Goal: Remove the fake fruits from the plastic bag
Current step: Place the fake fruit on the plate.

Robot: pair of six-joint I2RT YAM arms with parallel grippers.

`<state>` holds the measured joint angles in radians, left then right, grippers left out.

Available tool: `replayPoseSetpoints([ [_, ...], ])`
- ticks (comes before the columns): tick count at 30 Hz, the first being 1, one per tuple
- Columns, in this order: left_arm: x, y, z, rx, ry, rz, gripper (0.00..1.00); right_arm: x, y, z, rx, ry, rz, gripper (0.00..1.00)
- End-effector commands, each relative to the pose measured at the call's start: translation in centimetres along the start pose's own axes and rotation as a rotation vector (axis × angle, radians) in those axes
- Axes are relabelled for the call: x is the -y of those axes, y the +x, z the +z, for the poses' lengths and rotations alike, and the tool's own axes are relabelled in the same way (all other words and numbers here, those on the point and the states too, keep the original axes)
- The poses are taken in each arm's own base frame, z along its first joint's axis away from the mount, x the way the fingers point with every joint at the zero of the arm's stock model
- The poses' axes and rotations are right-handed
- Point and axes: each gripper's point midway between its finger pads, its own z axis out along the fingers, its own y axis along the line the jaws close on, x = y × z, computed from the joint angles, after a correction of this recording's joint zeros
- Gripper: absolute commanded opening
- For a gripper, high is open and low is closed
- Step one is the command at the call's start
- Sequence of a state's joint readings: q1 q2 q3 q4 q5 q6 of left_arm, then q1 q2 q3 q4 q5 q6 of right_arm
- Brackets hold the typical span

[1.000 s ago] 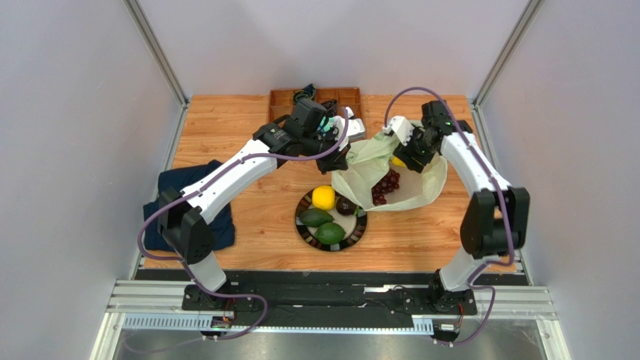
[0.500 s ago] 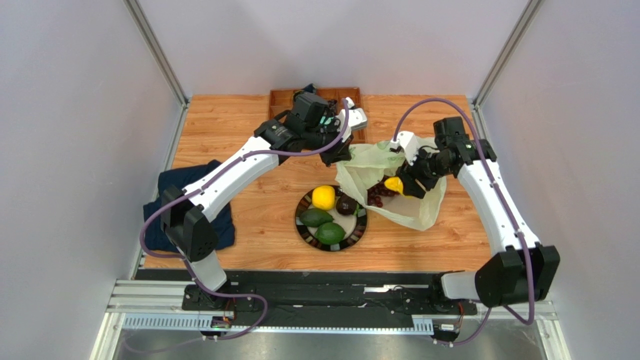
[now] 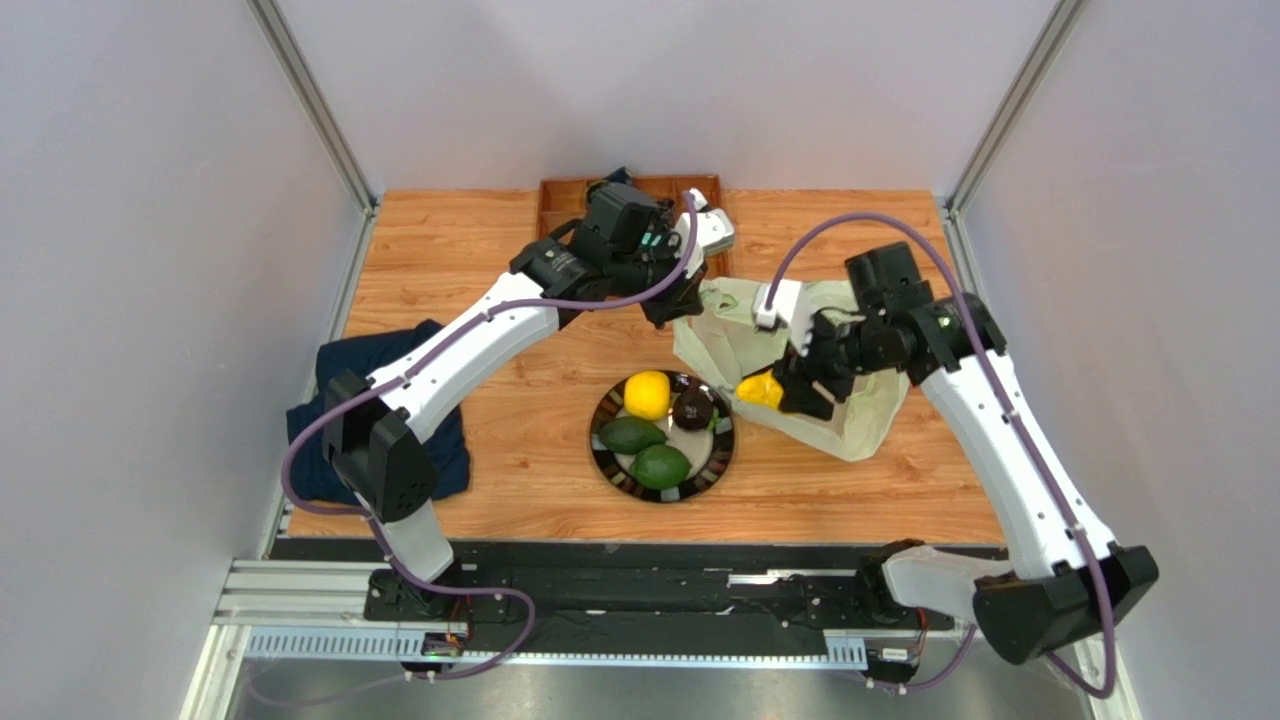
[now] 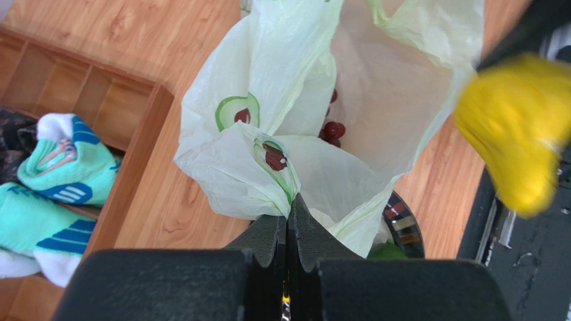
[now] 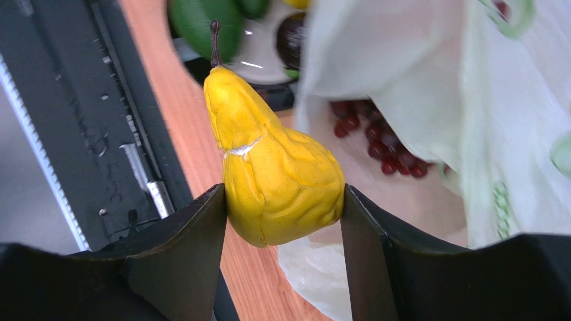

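Note:
My right gripper (image 3: 769,395) (image 5: 283,192) is shut on a yellow pear-shaped fake fruit (image 3: 759,392) (image 5: 275,180), held above the table between the plastic bag (image 3: 864,420) (image 5: 402,80) and the plate (image 3: 723,450). My left gripper (image 3: 684,308) (image 4: 290,214) is shut on the bag's pale green edge (image 4: 268,154), holding its mouth up. A dark red grape bunch (image 5: 385,150) (image 4: 333,129) lies inside the bag. On the plate sit a yellow lemon (image 3: 648,395), two green avocados (image 3: 633,435) and a dark fruit (image 3: 693,410).
A wooden compartment tray (image 3: 571,195) (image 4: 80,87) at the table's back holds teal-and-white socks (image 4: 53,180). A dark navy cloth (image 3: 353,375) lies at the left edge. The black rail (image 5: 80,134) runs along the near side.
My right gripper has come out of the bag with the yellow fruit, moving left and nearer, toward the plate. The left gripper has kept its hold on the bag's edge.

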<state>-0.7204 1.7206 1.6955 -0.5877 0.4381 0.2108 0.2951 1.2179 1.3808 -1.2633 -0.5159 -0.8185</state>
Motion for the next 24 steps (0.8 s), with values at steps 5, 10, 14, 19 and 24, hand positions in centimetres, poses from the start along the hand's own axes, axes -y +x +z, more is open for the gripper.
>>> replayPoseSetpoints([
  [5,-3.6,0.1,0.8,-0.012,-0.193,-0.06,0.0,-5.7,-0.3,5.3,-0.081,-0.196,-0.333,0.37],
  [10,-4.1,0.2,0.6,0.006,-0.2,-0.128,0.0,-7.1,0.4,9.4,-0.16,-0.307,-0.342,0.35],
  [14,-4.3,-0.4,-0.2,0.027,-0.213,-0.142,0.0,-5.8,0.7,12.5,-0.186,-0.248,-0.211,0.34],
  [19,-3.9,-0.1,-1.4,0.032,-0.216,-0.129,0.0,-4.5,0.2,14.9,-0.191,-0.234,-0.105,0.34],
  [24,-3.0,0.6,-1.6,0.022,-0.185,-0.127,0.0,-4.1,0.4,16.3,-0.206,-0.233,-0.068,0.35],
])
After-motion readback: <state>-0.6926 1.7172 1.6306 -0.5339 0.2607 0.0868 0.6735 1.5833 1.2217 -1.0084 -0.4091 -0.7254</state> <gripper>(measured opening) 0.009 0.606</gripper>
